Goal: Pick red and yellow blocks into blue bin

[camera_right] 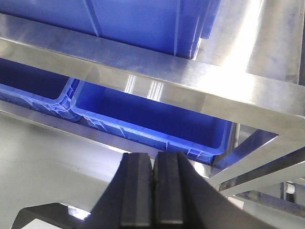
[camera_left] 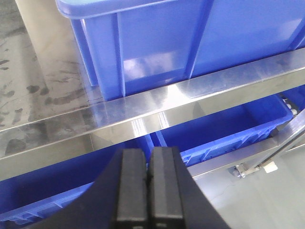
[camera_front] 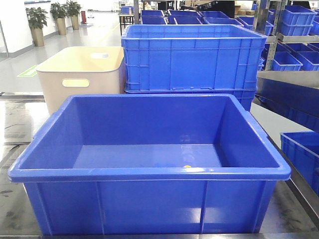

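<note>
1. Front view: blue bin (camera_front: 149,172) fills the near desk (camera_front: 15,209), open side up. A small yellow spot (camera_front: 187,167) sits on the bin floor at 5 o'clock, just behind the near wall; too small to tell if it is the yellow block. No red cube visible. Neither gripper in this view.
2. Front view, behind: cream tub (camera_front: 79,74) with handle slot at 10 o'clock, stacked blue crates (camera_front: 192,57) at 12 o'clock, potted plants (camera_front: 37,20) far at 11 o'clock. No readable writing.
3. Left wrist view: left gripper (camera_left: 148,191) at 6 o'clock, clenched, black fingers (camera_left: 131,191) pressed together, holding nothing. Above it the steel desk edge (camera_left: 143,119), with the bin's outer ribbed wall at 12 o'clock. A lower blue crate (camera_left: 228,129) under the desk, which the front view does not show.
4. Right wrist view: right gripper (camera_right: 153,191) at 6 o'clock, clenched tight, empty. Steel frame bar (camera_right: 143,71) crosses above; open blue crate (camera_right: 152,114) below it at centre. No blocks, no labels.
</note>
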Controlling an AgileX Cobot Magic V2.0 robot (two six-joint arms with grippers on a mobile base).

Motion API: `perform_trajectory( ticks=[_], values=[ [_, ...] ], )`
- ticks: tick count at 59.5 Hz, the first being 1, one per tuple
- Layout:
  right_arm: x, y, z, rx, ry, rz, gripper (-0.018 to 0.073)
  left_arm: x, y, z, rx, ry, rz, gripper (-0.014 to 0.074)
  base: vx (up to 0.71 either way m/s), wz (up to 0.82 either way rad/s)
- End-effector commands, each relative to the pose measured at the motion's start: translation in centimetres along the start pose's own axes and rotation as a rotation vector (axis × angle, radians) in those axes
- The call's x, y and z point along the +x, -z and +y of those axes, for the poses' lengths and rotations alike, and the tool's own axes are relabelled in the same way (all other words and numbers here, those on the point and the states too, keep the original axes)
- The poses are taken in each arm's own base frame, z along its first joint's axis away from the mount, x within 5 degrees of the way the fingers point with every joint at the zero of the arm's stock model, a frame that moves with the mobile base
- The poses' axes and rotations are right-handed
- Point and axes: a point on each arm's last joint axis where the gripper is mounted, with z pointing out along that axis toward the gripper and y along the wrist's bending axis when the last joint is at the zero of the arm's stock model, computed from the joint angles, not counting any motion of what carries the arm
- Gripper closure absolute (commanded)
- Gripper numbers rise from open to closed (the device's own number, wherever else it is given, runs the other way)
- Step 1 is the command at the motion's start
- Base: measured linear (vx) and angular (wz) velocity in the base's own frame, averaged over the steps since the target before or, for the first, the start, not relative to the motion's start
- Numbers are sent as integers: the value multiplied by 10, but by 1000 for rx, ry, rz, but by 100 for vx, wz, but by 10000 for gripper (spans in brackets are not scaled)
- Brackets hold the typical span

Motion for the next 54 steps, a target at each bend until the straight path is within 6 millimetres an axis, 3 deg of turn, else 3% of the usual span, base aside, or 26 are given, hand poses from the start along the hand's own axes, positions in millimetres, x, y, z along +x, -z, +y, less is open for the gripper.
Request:
perform_trajectory(
  ticks=[1,22,28,44,54],
  values=[
    [-10,6,-1,15,7,-84,572,-12,5,-1,11,9,-93,605,0,0],
    [-10,6,-1,15,7,-84,569,-11,3,3,-36,-63,-99,603,0,0],
    [-10,6,-1,15,7,-83,569,-4,5,8,-80,-95,-190,603,0,0],
    [-10,6,-1,14,7,-83,569,52,-3,20,-214,-55,-489,603,0,0],
    [-10,6,-1,14,7,-83,569,88,-20,24,-264,-17,-604,603,0,0]
  ],
)
